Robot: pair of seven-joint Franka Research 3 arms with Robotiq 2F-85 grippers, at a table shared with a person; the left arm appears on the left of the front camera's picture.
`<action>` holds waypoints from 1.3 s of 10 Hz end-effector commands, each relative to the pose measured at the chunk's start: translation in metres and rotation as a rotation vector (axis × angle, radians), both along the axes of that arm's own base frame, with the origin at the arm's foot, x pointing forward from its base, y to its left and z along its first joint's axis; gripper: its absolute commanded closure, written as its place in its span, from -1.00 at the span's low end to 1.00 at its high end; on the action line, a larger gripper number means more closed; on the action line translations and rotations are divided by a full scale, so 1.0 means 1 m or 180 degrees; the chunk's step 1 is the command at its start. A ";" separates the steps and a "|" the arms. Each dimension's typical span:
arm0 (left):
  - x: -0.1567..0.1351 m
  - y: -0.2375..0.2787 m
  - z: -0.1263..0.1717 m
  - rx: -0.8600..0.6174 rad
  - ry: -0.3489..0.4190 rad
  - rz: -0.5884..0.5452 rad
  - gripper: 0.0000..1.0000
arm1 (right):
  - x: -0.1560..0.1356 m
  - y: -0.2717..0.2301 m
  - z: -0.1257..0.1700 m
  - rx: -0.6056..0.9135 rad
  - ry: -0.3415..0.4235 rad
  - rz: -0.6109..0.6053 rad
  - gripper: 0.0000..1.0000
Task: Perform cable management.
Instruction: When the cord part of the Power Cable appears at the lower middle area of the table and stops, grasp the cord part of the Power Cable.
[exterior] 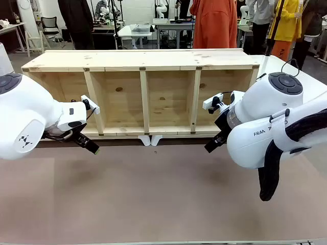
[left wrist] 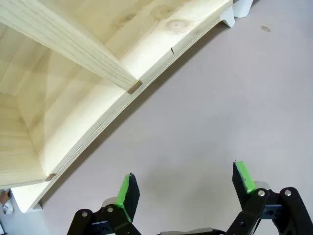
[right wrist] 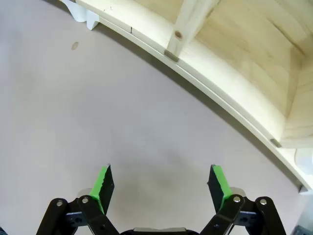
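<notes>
A thin black cord [exterior: 292, 61], apparently the cable, arcs above the white table by the right end of the wooden shelf [exterior: 143, 60]; its plug is hidden. My left gripper [exterior: 90, 146] hangs low in front of the shelf's left compartment, and in the left wrist view it [left wrist: 185, 178] is open over bare table with nothing between its green pads [left wrist: 128, 192]. My right gripper [exterior: 212, 145] hangs before the rightmost compartment. It [right wrist: 160, 178] too stands open above the brown tabletop, its green pads [right wrist: 102, 182] empty.
The long shelf lies on its side with several open compartments facing me, its front rail [left wrist: 112, 105] [right wrist: 230, 85] near both grippers. Two white feet [exterior: 150, 139] sit under its middle. A person in orange [exterior: 214, 23] stands behind it. Brown tabletop [exterior: 153, 194] stretches in front.
</notes>
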State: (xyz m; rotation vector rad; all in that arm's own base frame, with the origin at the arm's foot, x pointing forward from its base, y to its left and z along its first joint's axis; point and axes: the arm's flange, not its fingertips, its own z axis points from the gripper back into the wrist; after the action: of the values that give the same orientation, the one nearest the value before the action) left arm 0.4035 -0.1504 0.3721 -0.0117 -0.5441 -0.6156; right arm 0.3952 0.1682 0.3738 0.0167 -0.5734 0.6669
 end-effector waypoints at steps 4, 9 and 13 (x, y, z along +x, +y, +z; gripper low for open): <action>0.000 0.000 0.000 0.0000 0.0000 -0.0001 -1.00 | 0.000 0.000 0.000 0.0000 0.0000 0.0000 -1.00; 0.000 0.000 0.000 0.0000 0.0000 -0.0001 -1.00 | 0.000 0.000 0.000 0.0000 0.0000 0.0000 -1.00; -0.024 0.002 0.022 0.0077 -0.0186 0.0071 -1.00 | -0.024 -0.009 0.025 0.0021 -0.0208 -0.0108 -1.00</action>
State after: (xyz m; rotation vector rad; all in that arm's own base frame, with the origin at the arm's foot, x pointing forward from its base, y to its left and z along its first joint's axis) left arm 0.4019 -0.1518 0.3868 0.0045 -0.5753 -0.6243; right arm 0.3953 0.1645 0.3927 0.0079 -0.6170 0.6522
